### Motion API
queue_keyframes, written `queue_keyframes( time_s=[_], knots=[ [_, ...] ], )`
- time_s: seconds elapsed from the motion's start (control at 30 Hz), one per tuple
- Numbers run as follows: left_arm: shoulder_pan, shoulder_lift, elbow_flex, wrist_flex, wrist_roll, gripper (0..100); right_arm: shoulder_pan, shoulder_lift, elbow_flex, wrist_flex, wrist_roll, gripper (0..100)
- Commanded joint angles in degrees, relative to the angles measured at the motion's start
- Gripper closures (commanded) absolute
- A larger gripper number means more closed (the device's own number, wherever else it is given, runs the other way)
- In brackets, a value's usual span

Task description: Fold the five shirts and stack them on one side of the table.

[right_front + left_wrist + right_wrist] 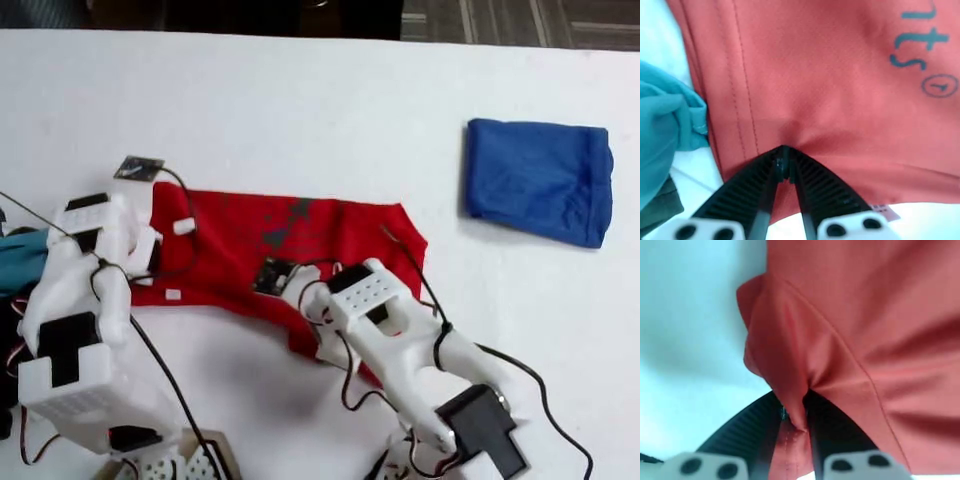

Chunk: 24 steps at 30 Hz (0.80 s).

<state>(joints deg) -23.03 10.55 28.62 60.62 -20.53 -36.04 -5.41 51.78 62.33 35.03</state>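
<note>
A red shirt (300, 245) with dark print lies spread across the middle of the white table (300, 110). At its left end my left gripper (784, 167) is shut on a pinch of the red shirt (840, 90), the cloth puckering at the tips. My right gripper (794, 415) is shut on a fold of the red shirt (865, 315) at its near lower edge. In the high view the left arm (90, 270) stands over the shirt's left end and the right arm (385, 320) over its front edge. A folded blue shirt (540, 180) lies at the right.
A teal garment (22, 258) lies bunched at the table's left edge, and teal cloth (665, 125) sits beside the red shirt with something dark under it. Cables run from both arms. The far side of the table is bare white.
</note>
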Motion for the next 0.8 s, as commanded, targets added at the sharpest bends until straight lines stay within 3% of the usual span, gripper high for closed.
queue_keyframes(
  time_s=[0.0,0.17,0.27,0.47,0.77],
  knots=[
    [0.62,0.18,0.13,-1.32,0.18,97,-0.04,2.15,-2.11,2.95,-0.26,98.1],
    [0.62,0.18,0.13,-1.32,0.18,97,0.57,2.24,-11.60,11.82,3.43,98.1],
    [0.62,0.18,0.13,-1.32,0.18,97,4.88,2.86,-18.02,15.34,5.89,98.1],
    [0.62,0.18,0.13,-1.32,0.18,97,14.02,3.56,-27.16,17.10,11.60,98.1],
    [0.62,0.18,0.13,-1.32,0.18,97,15.87,20.18,-45.54,17.10,14.24,98.1]
  ],
)
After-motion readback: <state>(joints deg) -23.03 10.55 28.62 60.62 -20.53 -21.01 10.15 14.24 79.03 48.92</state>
